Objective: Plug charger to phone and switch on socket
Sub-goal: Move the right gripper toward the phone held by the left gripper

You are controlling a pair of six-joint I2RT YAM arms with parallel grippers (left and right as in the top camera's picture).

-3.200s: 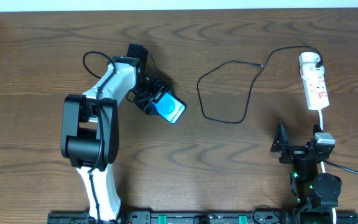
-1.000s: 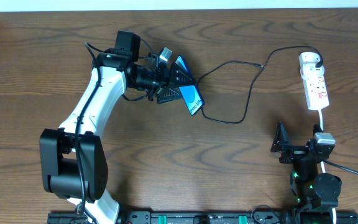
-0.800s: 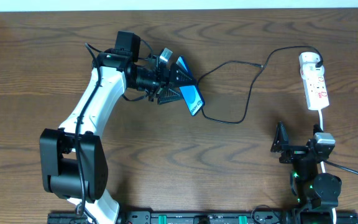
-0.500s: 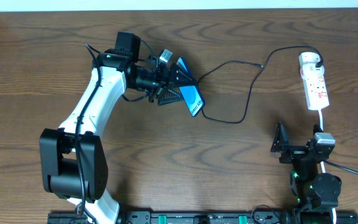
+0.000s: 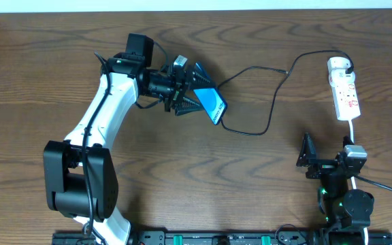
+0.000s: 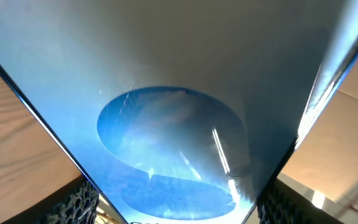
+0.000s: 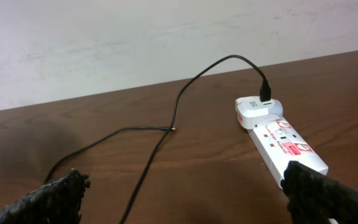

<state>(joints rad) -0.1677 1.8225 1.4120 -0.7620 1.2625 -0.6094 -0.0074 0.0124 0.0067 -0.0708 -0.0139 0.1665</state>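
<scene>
One dark wood-grain table (image 5: 182, 190), pale wall (image 7: 104, 37) behind — left pincer (image 5: 194, 92) grasping phone (image 5: 211, 103); right pincer (image 5: 307, 160) spread wide, empty

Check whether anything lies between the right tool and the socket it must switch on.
Nothing visible does. Bare table lies between the open right tool and the socket; the charger cable runs off to the left of that path.

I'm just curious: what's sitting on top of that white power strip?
A white plug adapter sits on the power strip's far end, with a black cable leaving it. Whatever lies under the adapter is covered and cannot be seen.
</scene>
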